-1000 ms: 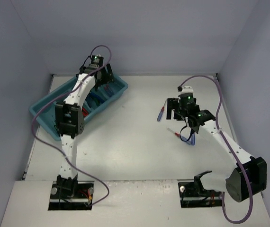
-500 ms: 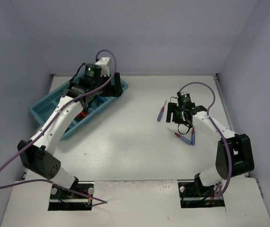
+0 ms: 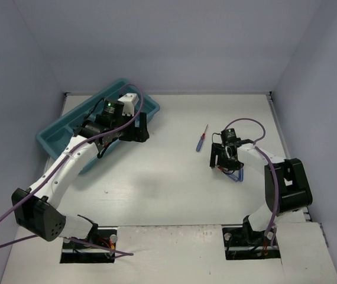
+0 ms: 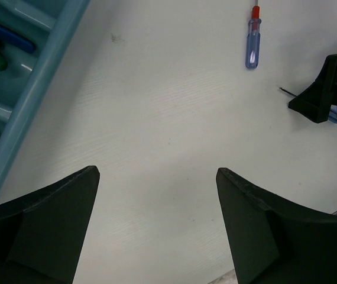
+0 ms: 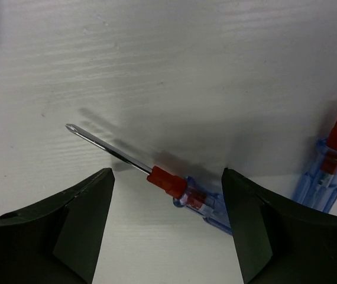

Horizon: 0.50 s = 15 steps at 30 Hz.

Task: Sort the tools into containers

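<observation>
Beneath both grippers spreads the white table [image 3: 156, 177], and what lies loose on it is, I judge, what is left to sort. Just to the left of the left gripper [image 4: 156, 177] sits the one teal tray [image 4: 32, 89], set askew. Its compartments already hold tools: a blue handle, a green one and a bit of red show in the wrist view. The arm hides much of the tray from above, so I cannot count them. The left gripper hangs beside the tray's wall with its jaws wide apart and nothing between them. It faces out over the table toward the loose tools, probably free to fetch another. The right gripper [image 3: 222, 158] is low over the table, jaws spread and empty, straddling a screwdriver [image 5: 180, 188] that lies crosswise between its fingers [image 5: 56, 231], a stance that looks set for closing on it. A second screwdriver [image 5: 334, 160] lies just outside its right finger. A third screwdriver [image 3: 201, 139] lies apart from it, on the side toward the left gripper. Three screwdrivers lie on the table, with two grippers and one tray.
</observation>
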{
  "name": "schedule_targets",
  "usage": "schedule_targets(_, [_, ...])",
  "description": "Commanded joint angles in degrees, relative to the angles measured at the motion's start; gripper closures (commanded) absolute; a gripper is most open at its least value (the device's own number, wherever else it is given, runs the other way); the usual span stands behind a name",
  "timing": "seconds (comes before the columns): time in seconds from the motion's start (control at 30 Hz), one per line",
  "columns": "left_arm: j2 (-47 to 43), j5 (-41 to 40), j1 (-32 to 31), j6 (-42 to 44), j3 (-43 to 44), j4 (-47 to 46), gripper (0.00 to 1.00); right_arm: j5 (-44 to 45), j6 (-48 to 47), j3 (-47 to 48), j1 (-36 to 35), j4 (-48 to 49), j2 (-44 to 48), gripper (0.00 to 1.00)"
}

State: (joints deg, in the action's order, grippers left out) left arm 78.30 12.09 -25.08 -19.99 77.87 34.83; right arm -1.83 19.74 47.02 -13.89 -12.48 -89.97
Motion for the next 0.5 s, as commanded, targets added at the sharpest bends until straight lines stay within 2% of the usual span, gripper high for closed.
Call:
schedule_targets(0.0, [-2.62,1.07,-0.60,0.46,1.00,-2.28,0.22,-2.22,1.00,-1.44,0.11,-0.35,-1.71,0.34])
schedule_targets(0.07, [-2.55,1.17,-0.89,0.31,0.90,-2.31,0.22,-2.85,1.15,-2.32,0.02,-0.35,-1.56,0.41])
schedule_targets(0.33, [-2.63,1.37,-4.88,-0.08,0.81,-2.69,0.22,-4.95,2.78,-3.19,-0.92,-0.26,2.37,0.93])
schedule_targets(0.4, [-2.71,1.51,-6.07,-0.43,0.97,-3.10,0.22,-6.29,3.98,-2.36,-1.53,-0.26,3.97,1.00])
schedule_targets(0.47, [-2.96,1.87,-7.90,-0.86,1.03,-4.14,0.22,-7.56,5.66,-0.53,-2.37,-0.32,6.65,1.00])
